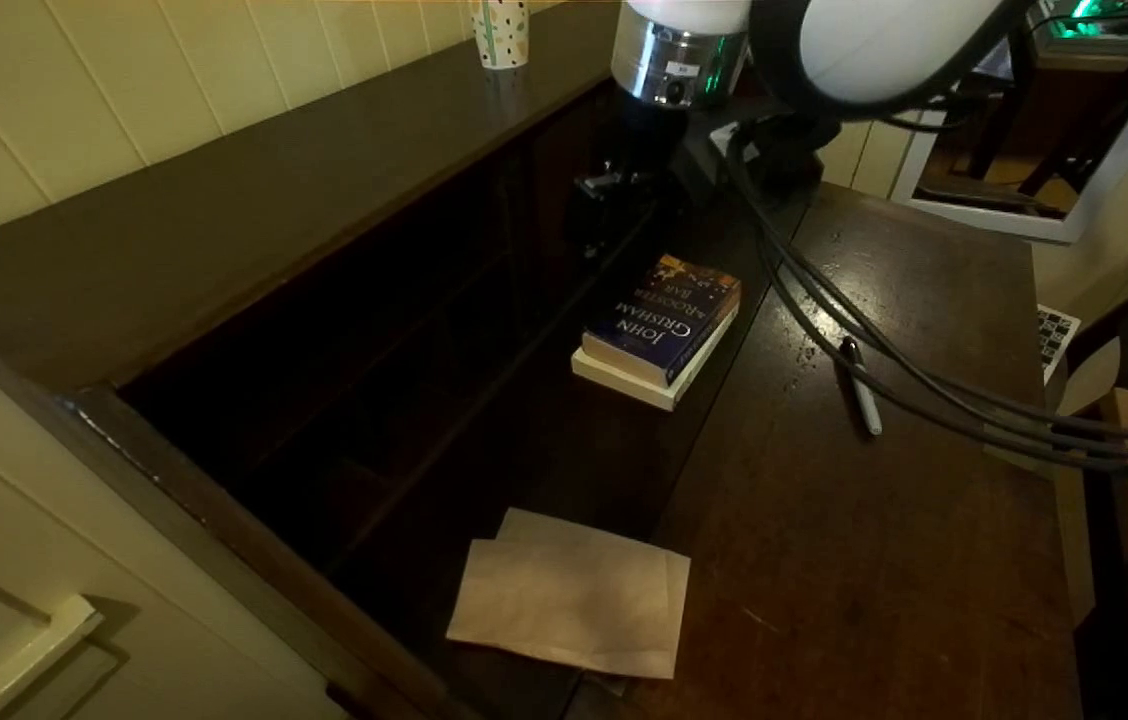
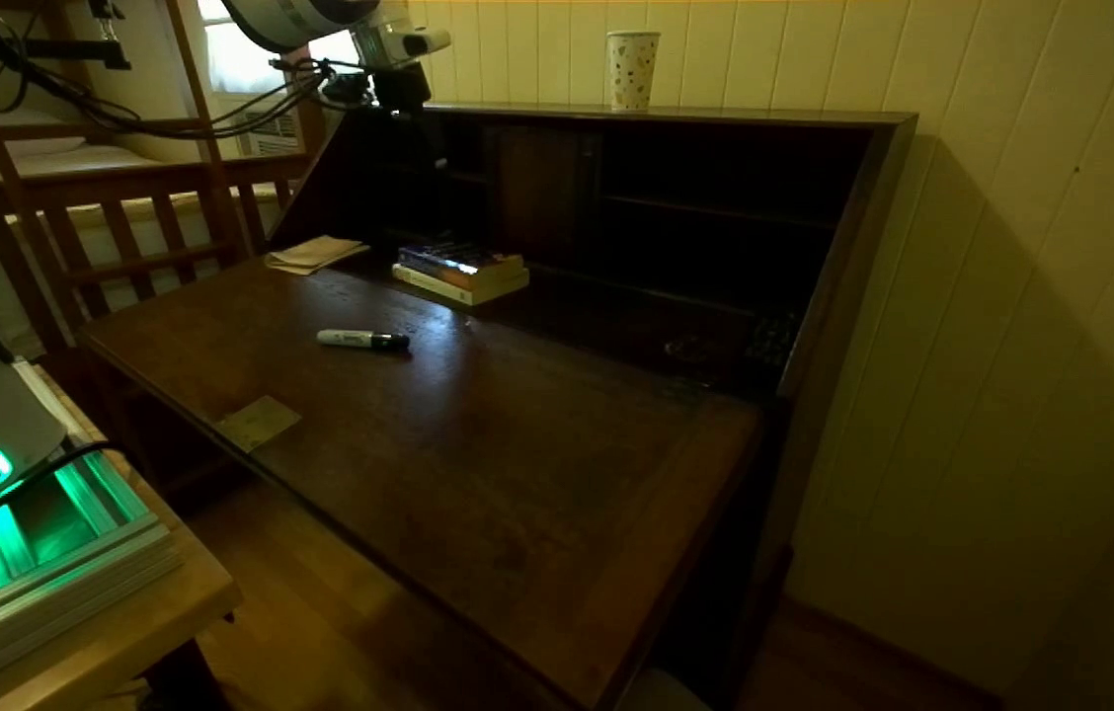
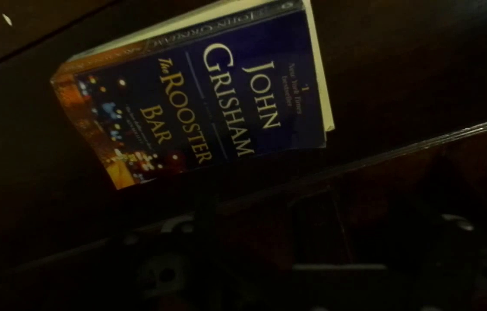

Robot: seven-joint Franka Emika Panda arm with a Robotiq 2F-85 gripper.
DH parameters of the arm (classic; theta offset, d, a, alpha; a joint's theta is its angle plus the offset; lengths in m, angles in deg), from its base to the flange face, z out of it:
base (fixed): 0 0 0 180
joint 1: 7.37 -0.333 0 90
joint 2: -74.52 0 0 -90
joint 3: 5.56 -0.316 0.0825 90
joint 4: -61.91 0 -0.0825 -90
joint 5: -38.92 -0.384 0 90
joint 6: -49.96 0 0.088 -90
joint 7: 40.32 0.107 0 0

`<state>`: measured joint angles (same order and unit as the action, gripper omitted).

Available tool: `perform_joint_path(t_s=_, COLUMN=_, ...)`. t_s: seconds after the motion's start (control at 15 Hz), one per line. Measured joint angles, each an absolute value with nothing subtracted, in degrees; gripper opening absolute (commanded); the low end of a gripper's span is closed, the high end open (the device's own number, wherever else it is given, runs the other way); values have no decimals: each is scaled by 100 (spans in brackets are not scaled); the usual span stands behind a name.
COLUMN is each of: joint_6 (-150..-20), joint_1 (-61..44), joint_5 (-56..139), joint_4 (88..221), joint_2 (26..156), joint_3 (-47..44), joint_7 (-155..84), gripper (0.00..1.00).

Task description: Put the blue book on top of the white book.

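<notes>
Small, dark, paper-covered blue book lies on a flat, pale-edged white book

The blue book lies flat with its front cover up; big pale letters on it say John Grisham and The Rooster Bar, and one end of the cover is orange; the white book is right under it and does not quite line up, so in an exterior view a strip of it pokes out on the near side and the right side; both sit on a dark brown wooden desk.

The black, two-fingered gripper hangs from the white and black robot arm, past the far end of the books in that view and a bit to the left, apart from both; the wrist view is very dim there, but its fingers look spread wide, with nothing seen in their hold.

In that same exterior view a white marker pen with a black end lies to the right of the books; flat, overlapping beige paper sheets lie on the near side; in both exterior views a white paper cup with coloured spots stands upright on the desk's raised top.
</notes>
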<state>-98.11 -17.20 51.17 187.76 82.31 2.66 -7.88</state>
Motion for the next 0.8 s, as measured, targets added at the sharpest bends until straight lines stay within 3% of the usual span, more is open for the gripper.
perform_joint_path(t_s=0.47, joint_6=-8105, joint_1=-1044, joint_5=4432, joint_4=18761, joint_2=7469, joint_3=87, joint_7=-1978, gripper=100)
perform_joint_path(t_s=0.8, joint_6=-7698, joint_1=-822, joint_5=4387, joint_4=18757, joint_2=7291, joint_3=86, joint_7=-2373, gripper=100)
